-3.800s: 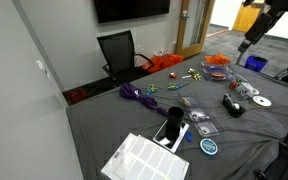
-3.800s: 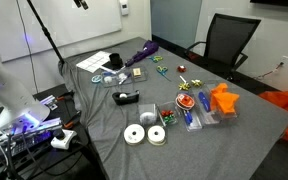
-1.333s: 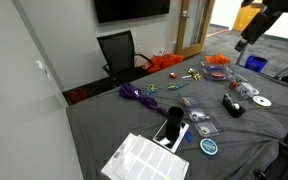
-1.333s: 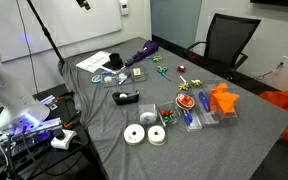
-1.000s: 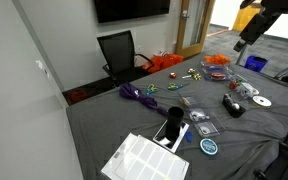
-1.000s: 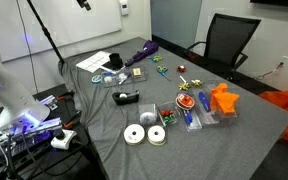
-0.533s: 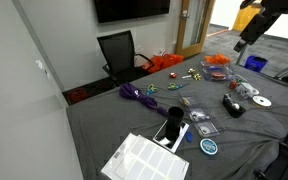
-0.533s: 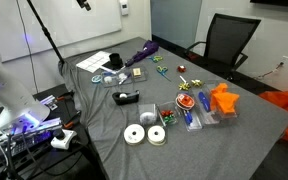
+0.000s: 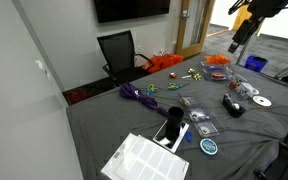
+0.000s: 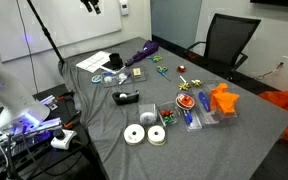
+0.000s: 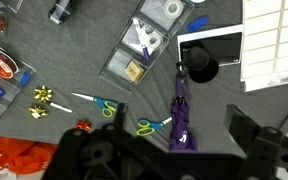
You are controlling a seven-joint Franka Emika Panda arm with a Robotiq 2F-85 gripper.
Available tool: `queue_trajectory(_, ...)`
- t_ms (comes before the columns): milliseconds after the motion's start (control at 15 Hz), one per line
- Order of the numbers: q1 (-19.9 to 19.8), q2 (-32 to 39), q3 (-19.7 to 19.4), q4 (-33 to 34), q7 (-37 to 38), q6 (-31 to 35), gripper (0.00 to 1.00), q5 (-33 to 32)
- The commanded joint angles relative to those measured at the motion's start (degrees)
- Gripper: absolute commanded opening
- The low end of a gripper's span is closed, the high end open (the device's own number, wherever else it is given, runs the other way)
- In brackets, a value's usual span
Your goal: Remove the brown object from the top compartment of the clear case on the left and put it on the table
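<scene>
Pincer [image 11: 176, 135] wide above the table [image 11: 69, 55]; brown object [image 11: 134, 71] in clear case [image 11: 146, 40] distinct in wrist view.

Grey-cloth table [image 9: 104, 122] — purple umbrella [image 11: 181, 112], scissors [image 11: 94, 102], clear case [image 11: 134, 55], white discs [image 10: 136, 135] scattered.

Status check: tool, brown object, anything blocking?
Tool open, high above the table. Brown object in the clear case, untouched. Scissors lie near the case, nothing over it.
</scene>
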Motion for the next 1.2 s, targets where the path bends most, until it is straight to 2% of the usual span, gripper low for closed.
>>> queue_trajectory(0,-0.1,6.7,-2.7,5.5,-9.7,-1.9,1.00,-0.5)
queue_trajectory(400,-1.0,14.1,-5.7,11.1,-27.3,-4.1,1.00,-5.0)
queue_trajectory(667,-2.1,17.8,-5.9,16.1,-34.1,-9.8,1.00,-13.0)
queue_trajectory(867,-2.5,19.1,-5.7,17.9,-40.4,-11.0,1.00,-19.0)
queue_trajectory(933,-2.4,17.3,-5.6,15.3,-36.3,-9.0,1.00,-16.2)
queue_trajectory(1133,-2.4,17.5,-5.5,15.6,-36.4,-9.0,1.00,-16.5)
